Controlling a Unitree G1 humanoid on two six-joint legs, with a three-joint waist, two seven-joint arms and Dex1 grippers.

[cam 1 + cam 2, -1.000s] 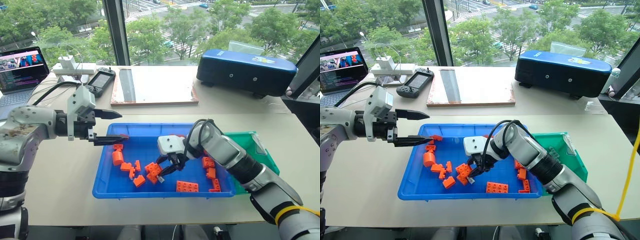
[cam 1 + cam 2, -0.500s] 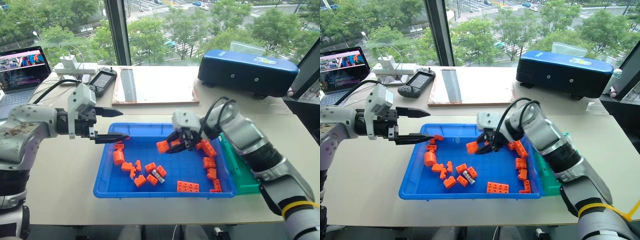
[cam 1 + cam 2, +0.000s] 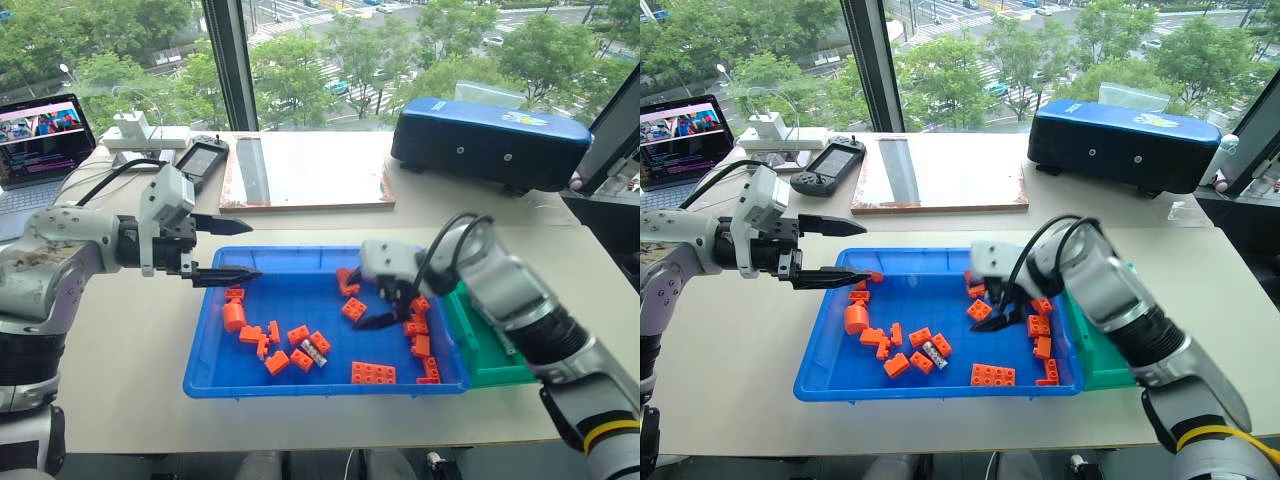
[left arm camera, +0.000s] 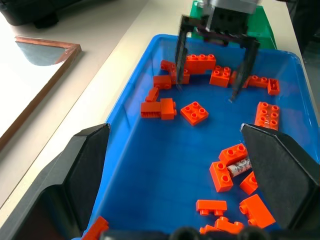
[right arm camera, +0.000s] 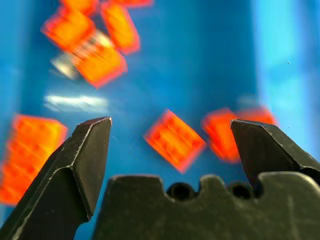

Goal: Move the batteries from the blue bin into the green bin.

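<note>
Now right gripper (image 3: 385,305) spread, empty; battery (image 3: 315,352) lies lower left of it in blue bin (image 3: 300,377); left gripper (image 3: 235,250) spread.

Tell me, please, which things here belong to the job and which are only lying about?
For the job:
- battery, among the bricks
- blue bin
- green bin
- right pincer, open above the blue bin

Lying about:
- orange bricks
- laptop
- handheld controller
- dark blue case
- wooden board
</note>
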